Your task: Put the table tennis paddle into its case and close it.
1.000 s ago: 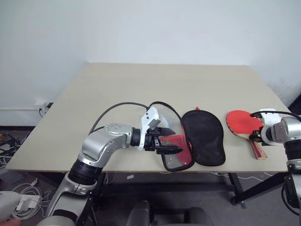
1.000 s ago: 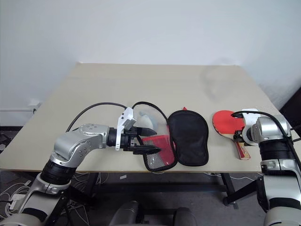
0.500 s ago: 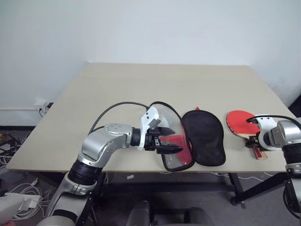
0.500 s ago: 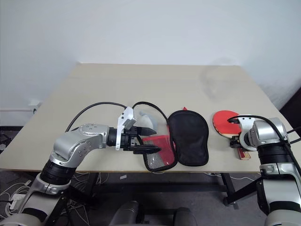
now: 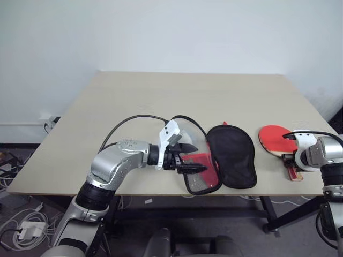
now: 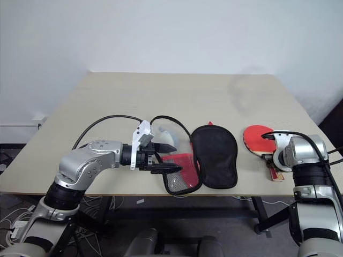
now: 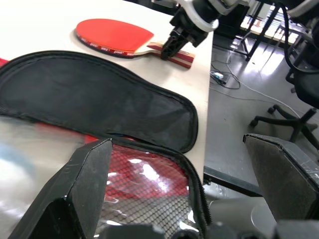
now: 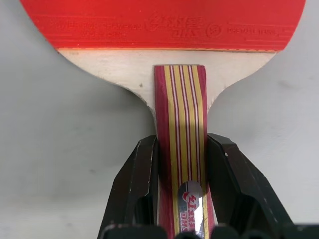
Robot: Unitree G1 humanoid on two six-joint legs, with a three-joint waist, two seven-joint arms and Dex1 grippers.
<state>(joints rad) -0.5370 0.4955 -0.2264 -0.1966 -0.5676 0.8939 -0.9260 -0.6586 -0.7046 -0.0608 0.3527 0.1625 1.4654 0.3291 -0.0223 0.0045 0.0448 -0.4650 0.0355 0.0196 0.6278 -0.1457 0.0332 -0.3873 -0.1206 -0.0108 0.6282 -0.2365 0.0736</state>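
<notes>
Black fingers of my right claw (image 8: 182, 199) press both sides of the striped handle of the table tennis paddle (image 5: 276, 140), gripping it low at the right edge of the frame. My left claw (image 5: 188, 158) stands wide apart at lower centre, its fingers over the clear pocket of the case (image 5: 228, 155), holding nothing. That case lies opened flat, black lining up, red fabric and mesh near its front tip. Everything rests on the beige tabletop (image 5: 161, 101) before a plain white wall, with cables on the floor at lower left. My paddle lies flat, red face up, its long axis running from blade farther back to handle at the near edge.
</notes>
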